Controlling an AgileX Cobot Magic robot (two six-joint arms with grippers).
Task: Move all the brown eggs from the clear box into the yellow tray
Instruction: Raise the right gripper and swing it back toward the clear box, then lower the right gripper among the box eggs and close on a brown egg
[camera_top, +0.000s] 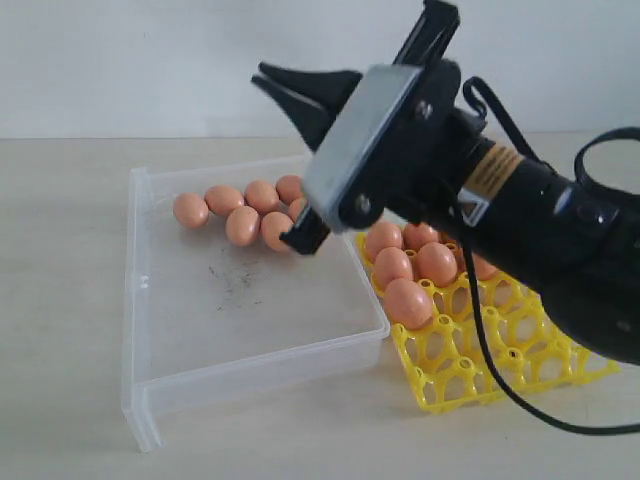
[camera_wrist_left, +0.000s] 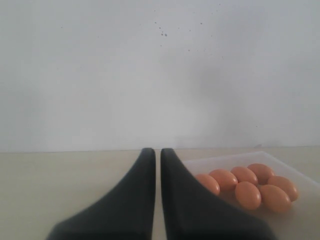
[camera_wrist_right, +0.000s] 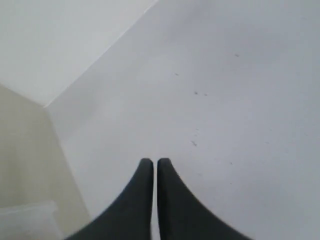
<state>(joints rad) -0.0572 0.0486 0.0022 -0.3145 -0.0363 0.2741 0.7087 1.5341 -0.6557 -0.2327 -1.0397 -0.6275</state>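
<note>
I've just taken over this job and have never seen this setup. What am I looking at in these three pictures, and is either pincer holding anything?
This is a robot with two arms, each ending in a pincer. The wide picture comes from a camera off the arms; the right arm dominates it, the right pincer raised toward the wall. The other two come from wrist cameras looking along the left pincer and the right one. Both are shut and empty. About seven brown eggs lie in the clear box; at least five more sit in the yellow tray.
</note>
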